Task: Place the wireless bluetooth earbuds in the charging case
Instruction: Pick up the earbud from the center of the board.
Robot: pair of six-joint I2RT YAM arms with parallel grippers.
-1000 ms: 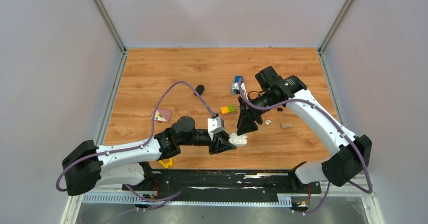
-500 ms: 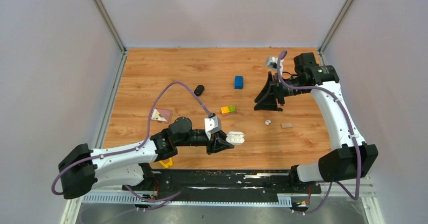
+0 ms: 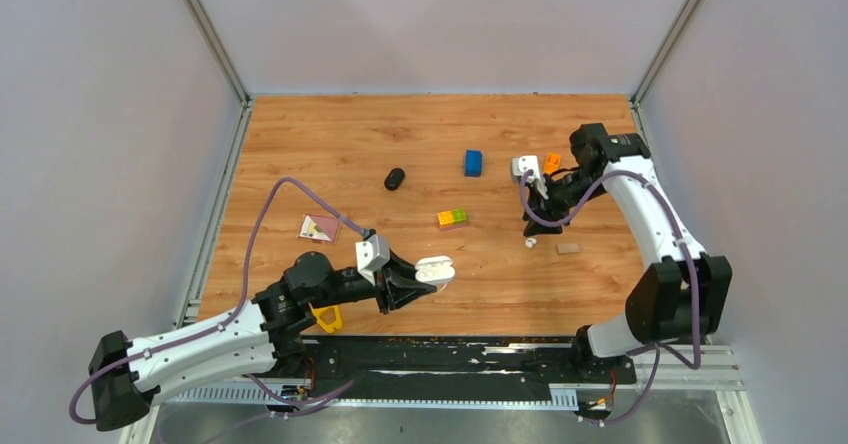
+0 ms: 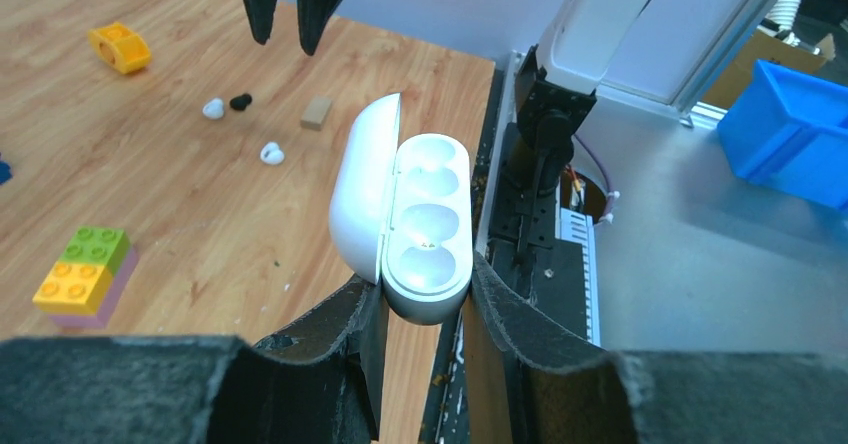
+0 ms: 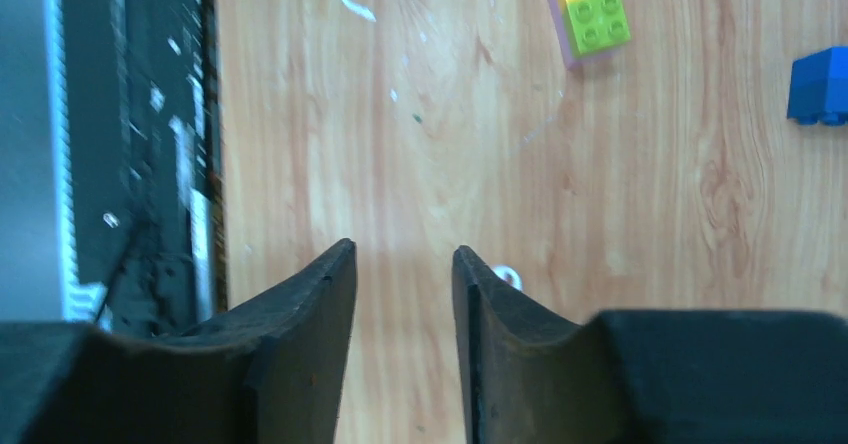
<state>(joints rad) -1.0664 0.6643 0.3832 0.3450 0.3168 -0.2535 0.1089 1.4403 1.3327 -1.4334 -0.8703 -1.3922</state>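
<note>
My left gripper (image 4: 425,299) is shut on the near end of the white charging case (image 4: 428,214), whose lid (image 4: 358,189) stands open; its wells show no buds. In the top view the case (image 3: 436,269) hangs high over the near middle of the table. Three earbuds lie on the wood: a white one (image 4: 270,152), another white one (image 4: 212,109) and a black one (image 4: 239,101). My right gripper (image 5: 402,254) is open and empty, pointing down just beside a white earbud (image 5: 508,277). From above, that gripper (image 3: 538,224) hovers right behind the bud (image 3: 530,243).
A tan block (image 3: 567,248) lies right of the bud. An orange brick (image 3: 552,162), a blue brick (image 3: 472,162), a yellow-green brick (image 3: 452,218), a black oval object (image 3: 394,178), a pink card (image 3: 320,227) and a yellow piece (image 3: 327,317) are scattered about.
My left arm drew back toward the left with the case. My right gripper left the case, swung to the far right, then came down over the earbuds.
</note>
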